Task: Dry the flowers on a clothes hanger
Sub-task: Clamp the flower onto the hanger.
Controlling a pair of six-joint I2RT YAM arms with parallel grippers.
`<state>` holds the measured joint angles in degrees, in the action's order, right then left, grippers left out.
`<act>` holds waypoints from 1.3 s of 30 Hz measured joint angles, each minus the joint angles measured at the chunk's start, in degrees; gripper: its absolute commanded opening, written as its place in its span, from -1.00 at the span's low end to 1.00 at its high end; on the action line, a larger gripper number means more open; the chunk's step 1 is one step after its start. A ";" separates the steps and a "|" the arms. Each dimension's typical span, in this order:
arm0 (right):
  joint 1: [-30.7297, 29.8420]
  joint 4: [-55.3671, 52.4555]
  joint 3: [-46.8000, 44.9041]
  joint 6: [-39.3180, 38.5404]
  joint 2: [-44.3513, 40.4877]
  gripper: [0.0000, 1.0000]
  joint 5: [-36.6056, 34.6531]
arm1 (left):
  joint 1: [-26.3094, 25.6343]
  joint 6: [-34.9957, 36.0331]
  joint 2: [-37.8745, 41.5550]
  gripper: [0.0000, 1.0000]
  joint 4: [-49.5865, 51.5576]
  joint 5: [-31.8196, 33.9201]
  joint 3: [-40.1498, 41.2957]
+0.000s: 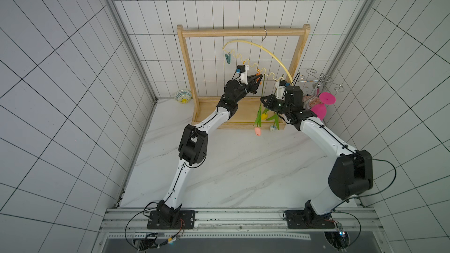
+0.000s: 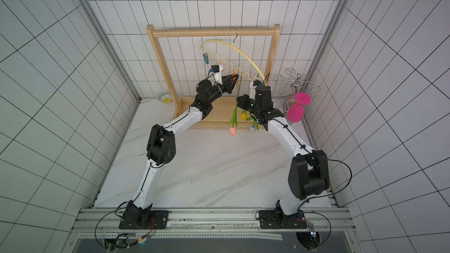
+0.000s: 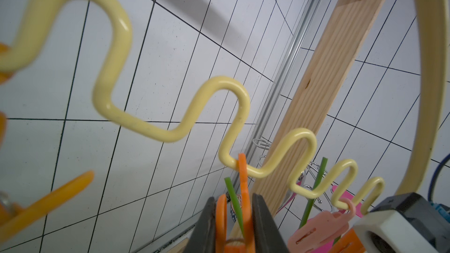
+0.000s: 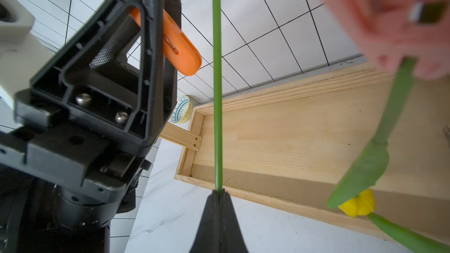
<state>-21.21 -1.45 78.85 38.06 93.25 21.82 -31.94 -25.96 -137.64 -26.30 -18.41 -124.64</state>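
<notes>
Flowers [image 1: 258, 118] hang heads down from the clothes hanger [image 3: 114, 57] on the wooden rack [image 1: 243, 32] at twelve o'clock, over its tray base [image 4: 292, 130]. Our left end effector [image 3: 232, 197] is clamped on the orange clip [image 3: 243, 178]; our right end effector [image 4: 219, 192] pinches the pink tulip's stem [image 4: 217, 69]. A small bowl [image 1: 182, 96] sits at eleven o'clock.

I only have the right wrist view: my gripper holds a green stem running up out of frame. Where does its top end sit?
Observer: In the left wrist view the tip of the stem shows between the two halves of the orange clip, which the left gripper squeezes, on the hanger.
Operator: Which flower is it?
Observer: The pink tulip; its head hangs below the right gripper in both top views.
Operator: Any spare clip?
Observer: The teal clip hangs empty at the hanger's higher end.
</notes>
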 measured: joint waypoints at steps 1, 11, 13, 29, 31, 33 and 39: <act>0.09 0.39 0.00 0.48 0.17 -1.00 0.96 | 0.02 0.00 0.00 -0.55 0.00 0.04 -0.04; 1.05 4.37 0.00 4.07 1.79 -1.00 9.31 | 0.48 -0.17 0.00 -0.54 -0.07 0.15 -0.07; 1.51 4.92 0.00 4.63 1.88 -1.00 11.02 | 0.55 -0.37 0.00 -0.54 -0.17 -0.17 -0.07; 2.99 6.38 0.09 5.92 2.05 -1.00 15.37 | 0.94 -2.21 0.00 -0.56 -1.16 -2.34 -0.04; 3.15 7.17 0.11 6.25 2.49 -1.00 16.22 | 1.03 -2.49 0.00 -0.56 -1.29 -2.43 -0.04; 3.23 7.63 0.09 6.27 2.75 -1.00 16.59 | 1.16 -2.60 0.00 -0.56 -1.31 -2.47 -0.04; 3.23 6.05 0.11 3.93 2.78 -1.00 13.51 | 1.20 -2.73 0.00 -0.56 -1.33 -2.71 0.04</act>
<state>-17.98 4.60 78.96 42.00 96.03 35.33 -30.74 -28.69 -137.64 -27.64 -21.12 -124.60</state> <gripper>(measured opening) 0.039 0.227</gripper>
